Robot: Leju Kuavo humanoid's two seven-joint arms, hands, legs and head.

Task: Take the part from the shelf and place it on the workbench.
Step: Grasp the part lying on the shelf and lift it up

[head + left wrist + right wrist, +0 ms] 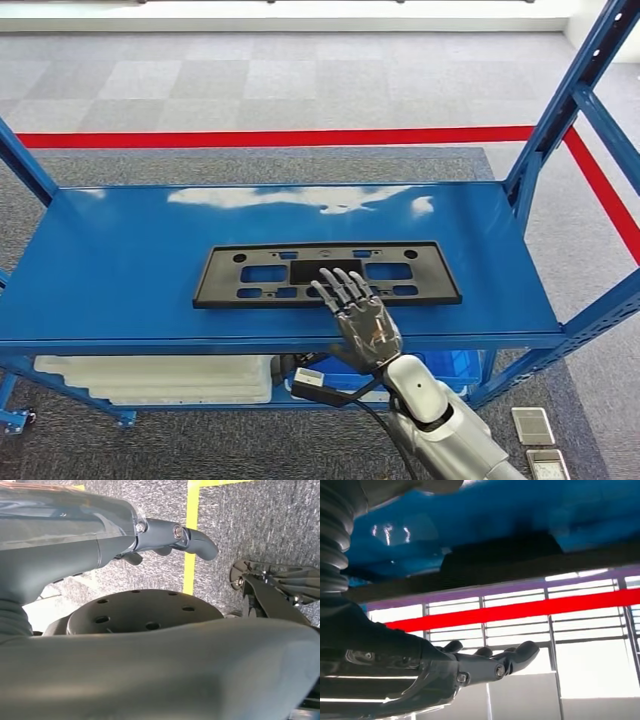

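Right hand (361,318) empty, fingers spread over black part (256,274) on blue shelf (113,270).

The part (326,272) lies flat on the top shelf (113,270), near the middle and toward its front edge. The right robot hand (359,315) reaches over that front edge, its fingers (341,288) spread above the part's near side. On the lower shelf, trays (151,378) lie to the left and a bin (445,365) to the right.
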